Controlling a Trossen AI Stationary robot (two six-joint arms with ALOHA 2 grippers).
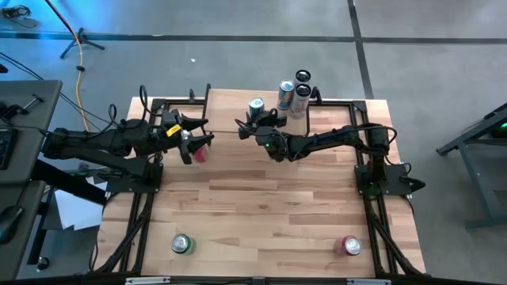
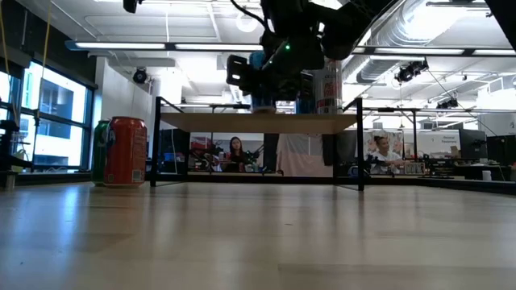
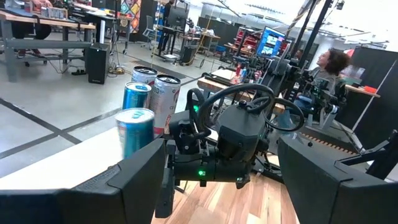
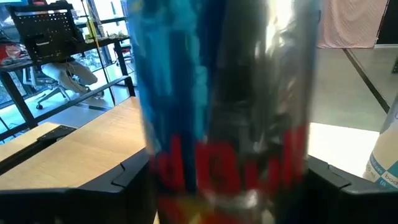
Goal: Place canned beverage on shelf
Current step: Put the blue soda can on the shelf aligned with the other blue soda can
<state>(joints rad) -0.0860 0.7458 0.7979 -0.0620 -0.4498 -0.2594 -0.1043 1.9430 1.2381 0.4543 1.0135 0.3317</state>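
A blue-and-silver beverage can (image 1: 257,104) with red lettering stands upright on the shelf (image 1: 226,112), a light-wood board on black legs at the table's far edge. My right gripper (image 1: 255,120) is at it, open, one finger on each side of the can (image 4: 224,106). Three other cans (image 1: 293,95) stand on the shelf to its right. In the low view the can (image 2: 260,90) sits on the board (image 2: 242,122) under the dark gripper. My left gripper (image 1: 190,144) hovers open over the table's left, pointing at the right gripper, with nothing between its fingers. My right gripper's fingers (image 4: 134,183) stand close beside the can's lower wall (image 4: 163,177), one on each side; whether they touch it I cannot tell. They come in level, slanting from the table's near right. The can rests upright with its base on the shelf.
A green can (image 1: 183,244) and a red can (image 1: 351,245) stand near the table's front edge, with bare wood between them and the shelf. Black frame rails run along both table sides. People sit in the room beyond the table.
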